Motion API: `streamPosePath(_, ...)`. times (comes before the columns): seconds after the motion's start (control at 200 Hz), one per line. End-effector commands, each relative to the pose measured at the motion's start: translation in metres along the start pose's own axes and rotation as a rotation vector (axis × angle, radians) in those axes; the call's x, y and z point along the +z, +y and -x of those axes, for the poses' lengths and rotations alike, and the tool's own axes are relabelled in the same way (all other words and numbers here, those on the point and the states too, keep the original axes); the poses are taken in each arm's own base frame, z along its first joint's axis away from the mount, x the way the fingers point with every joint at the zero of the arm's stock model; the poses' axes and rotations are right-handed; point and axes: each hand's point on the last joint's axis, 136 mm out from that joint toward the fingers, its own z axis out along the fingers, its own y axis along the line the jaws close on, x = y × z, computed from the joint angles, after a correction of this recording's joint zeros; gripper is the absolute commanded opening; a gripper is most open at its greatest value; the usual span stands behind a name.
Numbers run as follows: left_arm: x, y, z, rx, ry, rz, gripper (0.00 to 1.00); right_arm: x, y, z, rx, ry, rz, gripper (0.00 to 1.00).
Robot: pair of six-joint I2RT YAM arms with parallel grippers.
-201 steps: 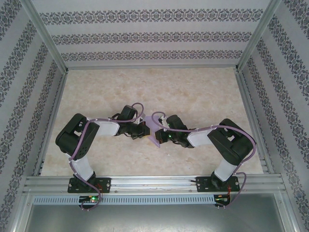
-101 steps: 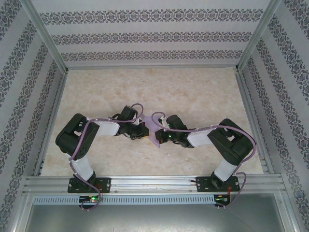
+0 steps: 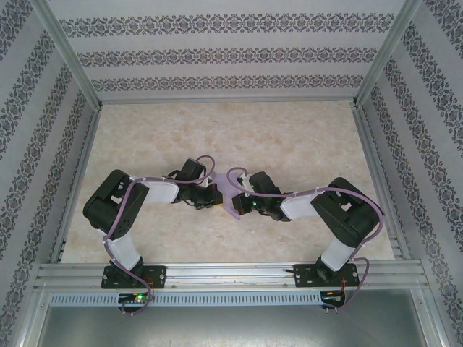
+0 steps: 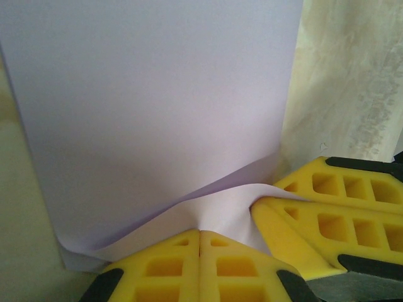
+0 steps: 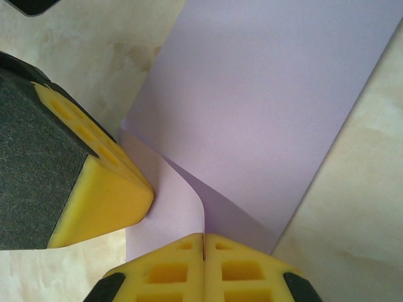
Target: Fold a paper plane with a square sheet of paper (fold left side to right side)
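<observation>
The purple paper (image 3: 230, 196) lies on the table (image 3: 289, 137), near the middle, a bit closer to the robot than to the back wall. It looks like a long strip with straight sides, and it lies flat except at the end where the grippers are.

The left gripper (image 3: 215, 195) is at the left side of the paper. Its two yellow fingers are pressed tight together, with no gap between them. In the left wrist view, a bit of the paper's edge curls up off the table and goes right into the line where the two fingers meet. So the left gripper is pinching the paper.

The right gripper (image 3: 242, 203) is at the right side of the paper, very close to the left one. Its yellow fingers are pressed tight together too. In the right wrist view, the paper's edge bends up and slips into the line between them. So the right gripper is pinching the paper as well.

The two grippers point at each other across the same end of the paper. Their tips are just beside each other. Between them the paper rises in a small soft bump.
</observation>
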Motion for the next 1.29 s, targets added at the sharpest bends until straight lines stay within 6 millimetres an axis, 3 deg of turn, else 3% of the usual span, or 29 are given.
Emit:
streamPosePath(0.0, 0.004, 0.029, -0.018, -0.027, 0.042, 0.107, 0.00, 0.003, -0.017, -0.030, 0.046, 0.109, -0.059, 0.03)
streamPosePath(0.33, 0.010, 0.037, -0.022, -0.044, 0.048, 0.117, 0.00, -0.021, 0.012, 0.028, 0.058, -0.020, 0.049, 0.18)
streamPosePath(0.54, 0.010, 0.036, -0.020, -0.044, 0.039, 0.110, 0.00, -0.045, 0.021, 0.044, 0.096, -0.066, 0.103, 0.30)
streamPosePath(0.68, 0.009, 0.034, -0.019, -0.042, 0.037, 0.107, 0.00, -0.061, 0.031, 0.033, 0.127, -0.019, 0.155, 0.26)
streamPosePath(0.769, 0.009, 0.033, -0.017, -0.040, 0.035, 0.105, 0.00, -0.066, 0.045, 0.017, 0.167, 0.040, 0.226, 0.11)
streamPosePath(0.864, 0.009, 0.033, -0.017, -0.039, 0.037, 0.107, 0.00, -0.065, 0.059, 0.000, 0.196, 0.107, 0.280, 0.04)
streamPosePath(0.989, 0.009, 0.032, -0.017, -0.036, 0.035, 0.107, 0.00, -0.056, 0.069, -0.014, 0.210, 0.166, 0.295, 0.02)
streamPosePath(1.289, 0.009, 0.033, -0.016, -0.038, 0.036, 0.110, 0.00, -0.037, 0.049, -0.026, 0.250, 0.203, 0.213, 0.04)
